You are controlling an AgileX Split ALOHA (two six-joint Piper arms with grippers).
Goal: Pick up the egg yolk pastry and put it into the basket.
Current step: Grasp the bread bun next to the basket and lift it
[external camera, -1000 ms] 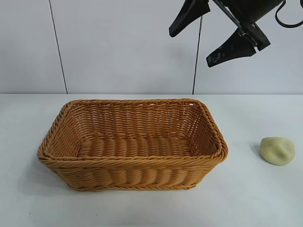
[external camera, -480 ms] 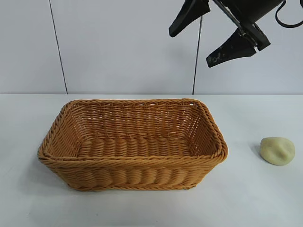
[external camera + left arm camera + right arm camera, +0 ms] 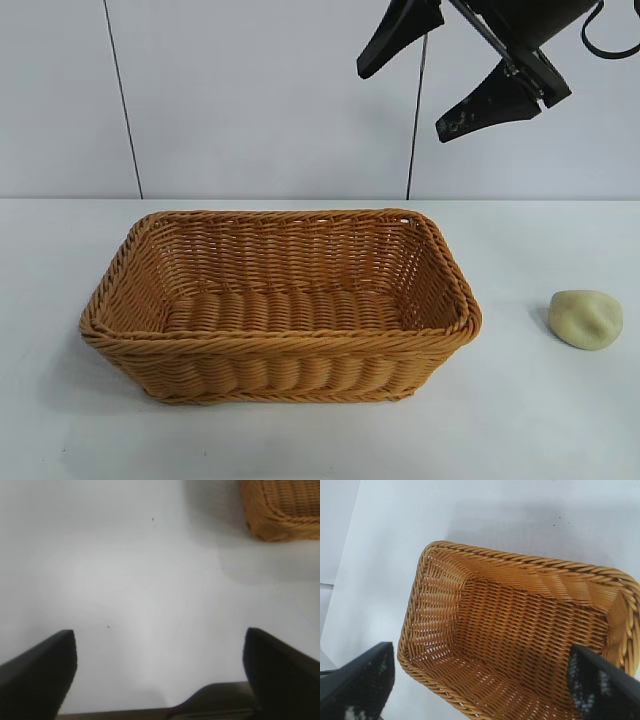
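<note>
The right gripper (image 3: 452, 82) hung high above the far right corner of the basket (image 3: 280, 345), its two black fingers (image 3: 398, 38) spread wide with nothing between them and touching nothing. In its own wrist view the same fingers (image 3: 357, 685) framed the basket (image 3: 520, 630) from above, showing an empty woven interior.

The left gripper (image 3: 160, 680) did not appear in the exterior view. Its wrist view showed both dark fingers (image 3: 40, 670) fully apart over bare white counter (image 3: 125, 580), gripping nothing, with only one corner of the basket (image 3: 282, 510) at the edge of the picture.

The egg yolk pastry (image 3: 586, 319), a pale yellow-cream lump with a shallow crease, lay on the counter (image 3: 540, 420) to the right of the basket, clear of its rim and well below the right gripper. Neither wrist view caught it; only the exterior view did.

No brand, label or writing could be read on anything.

The exterior view showed the basket's braided rim and sloping sides whole, against a pale panelled wall (image 3: 260, 100).
</note>
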